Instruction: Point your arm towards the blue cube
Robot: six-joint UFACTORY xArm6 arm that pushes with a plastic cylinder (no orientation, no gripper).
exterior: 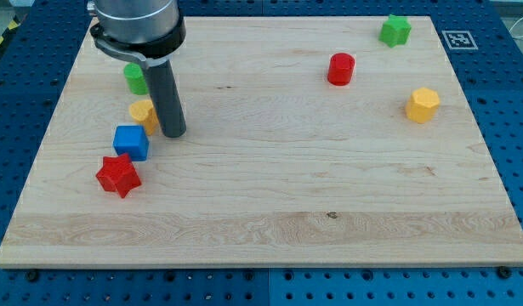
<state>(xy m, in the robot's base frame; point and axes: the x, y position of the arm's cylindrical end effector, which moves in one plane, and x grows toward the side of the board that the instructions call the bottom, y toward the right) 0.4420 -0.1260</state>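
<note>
— Standing at the near edge of the wooden surface (270, 229): what lies closest to us?

— At the view's left, a red star-shaped block (118, 175). Just above it, touching or nearly so, sits the blue cube (131, 142), the block named in the task.

— And the arm?

— A dark rod drops from the view's top left. Its tip (173, 134) rests on the board just right of the blue cube and a touch farther from us. No pincer is fitted, so nothing opens, closes or holds; the rod ends bare.

— So which way must it go?

— Toward the view's left and slightly down. The cube is the tip's near neighbour on that side, with only a narrow strip of bare wood between them. By my reading, a small shift would finish the pointing; any more risks nudging the cube into the red star.

— Anything crowding the rod?

— A yellow block (143, 110) sits just left of the rod, above the cube, partly masked by it, so I cannot tell if they touch. Behind that, a green block (135, 78) peeks out beside the rod, its shape unclear.

— Farther off?

— Well apart, on the view's right: a yellow hexagonal block (423, 104), a red cylinder (341, 69), and in the far corner a green star-like block (395, 31).
</note>
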